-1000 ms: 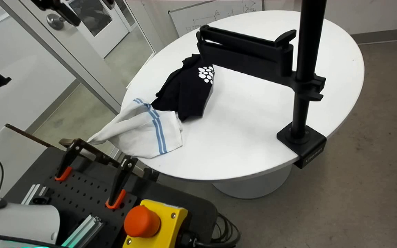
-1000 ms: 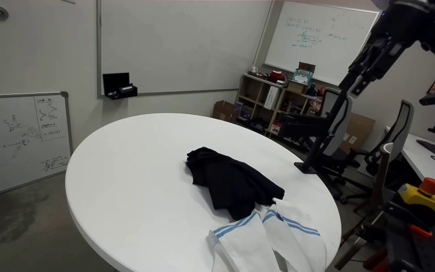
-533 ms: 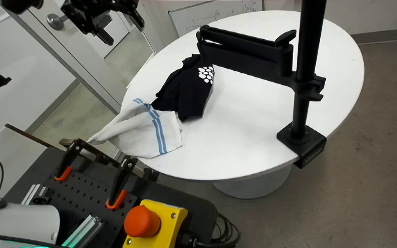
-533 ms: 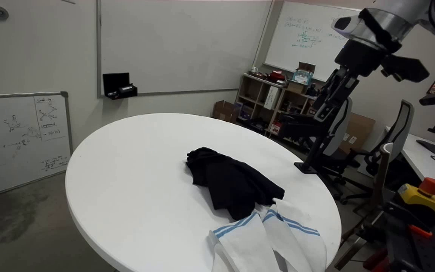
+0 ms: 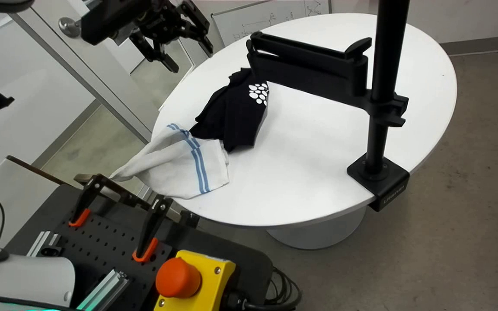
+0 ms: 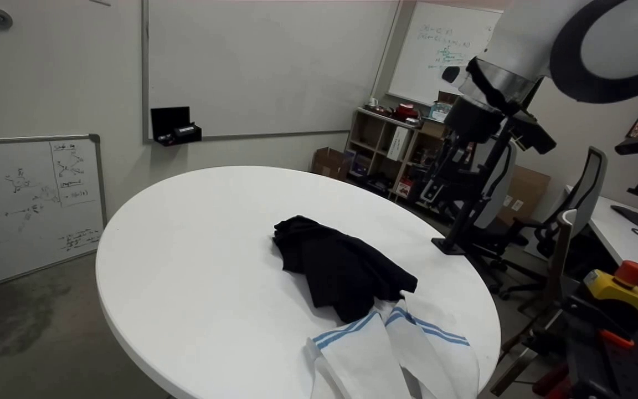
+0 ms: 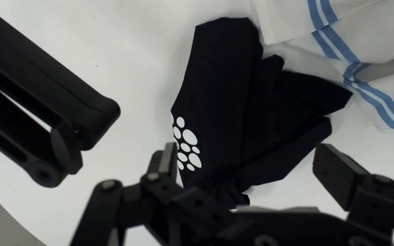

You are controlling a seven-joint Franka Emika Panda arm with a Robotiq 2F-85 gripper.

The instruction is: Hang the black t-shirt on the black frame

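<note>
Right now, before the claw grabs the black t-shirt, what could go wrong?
The black t-shirt lies against the blue-striped white towel, so the claw might drag both along. The t-shirt is bunched in folds, so the claw could pinch only a little cloth and drop it. And the black monitor arm juts out over the round white table, so the claw might bump it.

Round white table [image 5: 309,172] I look down on, white-spotted black t-shirt [image 5: 238,110] lying bunched up, blue-striped white towel [image 5: 177,166] touching the shirt and reaching past the rim, black frame [image 5: 378,101] standing at the edge.
</note>
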